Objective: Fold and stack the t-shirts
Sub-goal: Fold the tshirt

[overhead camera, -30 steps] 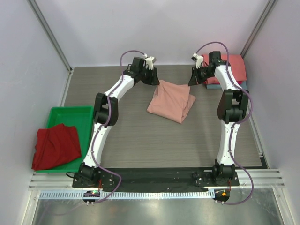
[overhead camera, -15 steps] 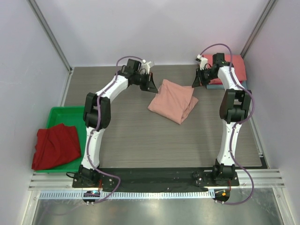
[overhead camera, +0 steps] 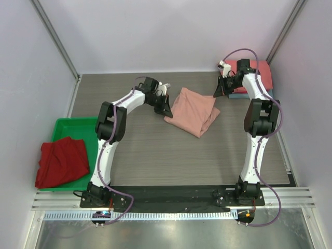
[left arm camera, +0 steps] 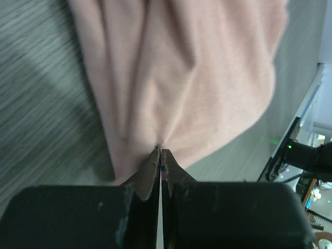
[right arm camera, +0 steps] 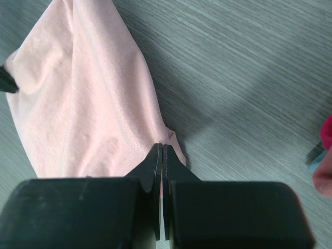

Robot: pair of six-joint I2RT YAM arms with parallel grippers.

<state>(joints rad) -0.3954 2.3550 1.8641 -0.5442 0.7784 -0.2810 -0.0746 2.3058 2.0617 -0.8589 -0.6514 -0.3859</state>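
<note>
A dusty-pink t-shirt (overhead camera: pixel 192 111) lies bunched at the middle back of the table. My left gripper (overhead camera: pixel 167 110) is shut on its left edge; in the left wrist view the fingertips (left arm camera: pixel 161 150) pinch pink cloth (left arm camera: pixel 197 67) and folds fan out from them. My right gripper (overhead camera: pixel 216 94) is shut on the shirt's right corner, where its tips (right arm camera: pixel 162 146) clamp the pink hem (right arm camera: pixel 88 104). A coral-red t-shirt (overhead camera: pixel 259 70) lies folded at the back right, with a blue-grey edge (right arm camera: pixel 313 155) under it. A dark red t-shirt (overhead camera: pixel 62 162) lies crumpled in the tray.
The green tray (overhead camera: pixel 78 123) sits at the table's left edge, with the dark red shirt hanging over its near left rim. Pale walls close in the back and both sides. The right arm reaches over the front of the folded stack.
My left gripper came down to the pink shirt's left edge and closed on it. The shirt shifted slightly to the right. My right gripper stayed shut and drifted a little to the right.
</note>
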